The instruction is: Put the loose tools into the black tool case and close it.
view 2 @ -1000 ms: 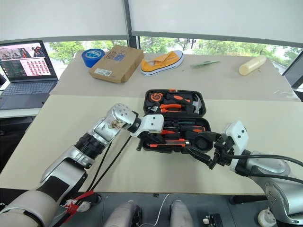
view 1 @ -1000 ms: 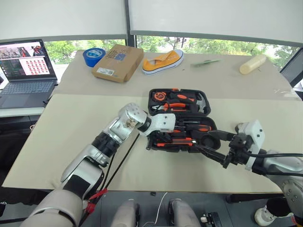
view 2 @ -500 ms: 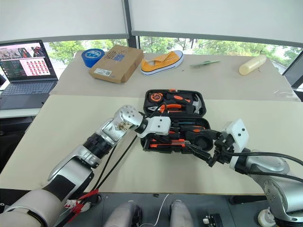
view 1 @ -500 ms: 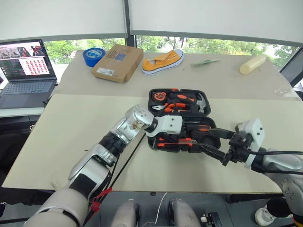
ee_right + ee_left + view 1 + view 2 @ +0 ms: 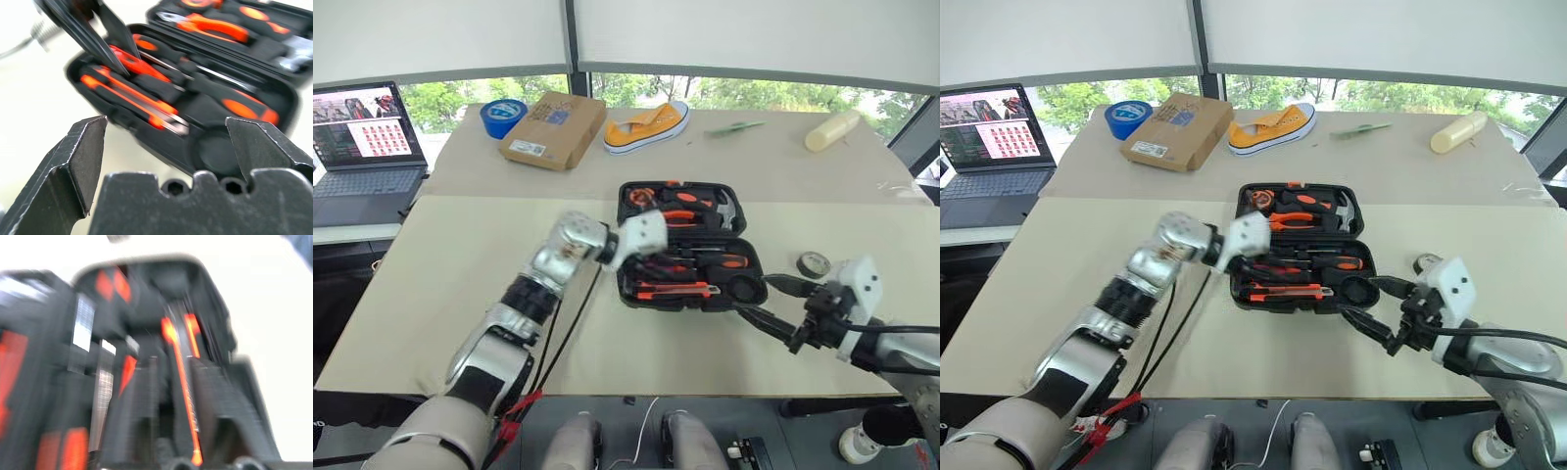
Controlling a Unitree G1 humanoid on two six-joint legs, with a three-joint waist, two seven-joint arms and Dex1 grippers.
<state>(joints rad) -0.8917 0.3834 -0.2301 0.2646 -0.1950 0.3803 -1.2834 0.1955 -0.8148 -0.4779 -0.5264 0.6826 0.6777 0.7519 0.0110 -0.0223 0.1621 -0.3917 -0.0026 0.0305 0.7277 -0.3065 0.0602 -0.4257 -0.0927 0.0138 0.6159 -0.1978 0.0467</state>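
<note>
1. Right gripper point(image 5: 759, 297): jaws spread wide and holding nothing. It hovers low off the near right corner of the black tool case point(image 5: 690, 245), pointing toward it.
2. Left gripper point(image 5: 116, 61): poised over the near half of the case, above the orange-and-black handles. It is slightly open and has hold of nothing; I cannot tell whether its jaws are moving.
3. The case lies open and flat on the near table point(image 5: 460, 284), about midway along the table's far edge. Its lid half is toward that edge.
4. Far half of the case: orange-handled pliers point(image 5: 677, 204) and a hammer point(image 5: 724, 208), both seated.
5. Near half of the case: black-and-orange screwdrivers point(image 5: 705, 261) and the folding utility knife point(image 5: 677, 290) lie in their recesses. A round recess point(image 5: 745, 289) at the near right corner looks unfilled.
6. The small dark tape roll point(image 5: 814, 263) lies loose on the table, just beside the right side of the case and toward the table's right edge. It is near the right gripper, not touching it.
7. Step in hand, as I judge it: packing is nearly done and the roll is the last stray.
8. Next move calls for:
   - The right gripper swings away from the case toward the roll and comes down over its rim.
   - It pinches across the ring, then carries the roll to the round recess.
   - The left gripper must clear the case before the lid half can fold over and latch.
9. Risk: the roll is low and flat, so it may skid toward the right edge if nudged rather than pinched.
</note>
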